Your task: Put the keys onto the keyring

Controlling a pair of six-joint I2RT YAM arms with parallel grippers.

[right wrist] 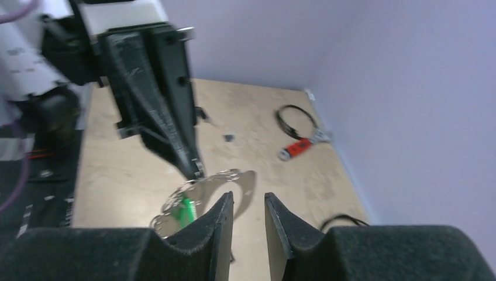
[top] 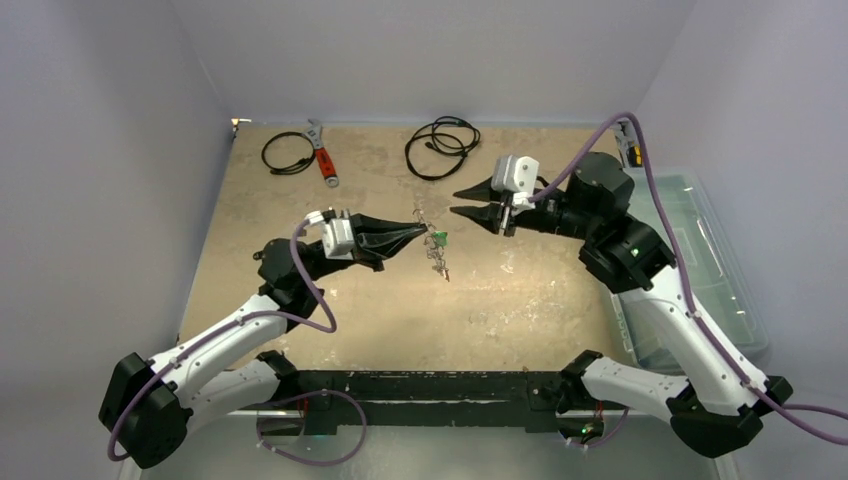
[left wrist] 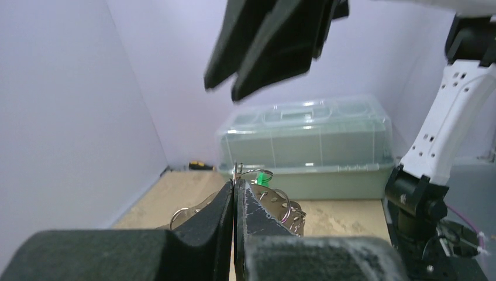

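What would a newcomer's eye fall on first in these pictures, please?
Two grippers face each other over mid-table: the left gripper is shut on the keyring, keys dangling below; the right gripper is open opposite. A red-handled wrench and black cables lie at the far edge.

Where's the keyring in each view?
Top external: keyring at picture centre, at the left gripper's tip.
Left wrist: bottom centre, pinched between the fingers.
Right wrist: lower centre, just above the right gripper.
Shared landmark: green tag.
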